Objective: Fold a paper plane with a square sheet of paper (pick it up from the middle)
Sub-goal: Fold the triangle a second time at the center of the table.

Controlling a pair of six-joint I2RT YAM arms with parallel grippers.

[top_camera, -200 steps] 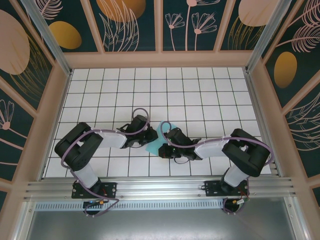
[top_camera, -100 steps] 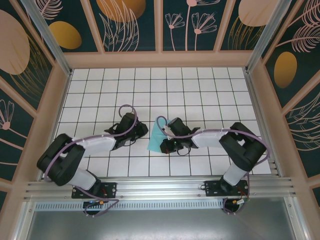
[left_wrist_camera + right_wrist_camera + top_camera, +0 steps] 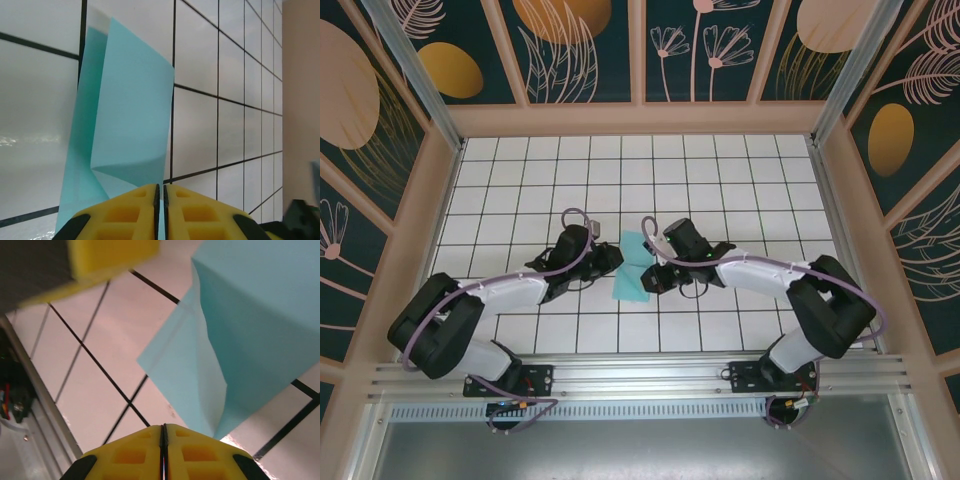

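One square sheet of paper (image 3: 632, 276), turquoise and creased, lies on the white tiled worktop (image 3: 750, 180). From above, its right edge is hidden beneath the right pincer (image 3: 653, 274). Both wrist views crop its outline. In the left wrist view one flap stands raised from the sheet, its lower edge lost behind the yellow fingers (image 3: 125, 215). Two pincers flank the sheet, the left pincer (image 3: 614, 258) at its left edge. Each has its jaws pressed together with only a hairline between them; whether either nips the sheet cannot be told. In the right wrist view one corner of the sheet lies just beside the fingertips, and one blurred yellow finger is cut off at the top, left of the sheet.
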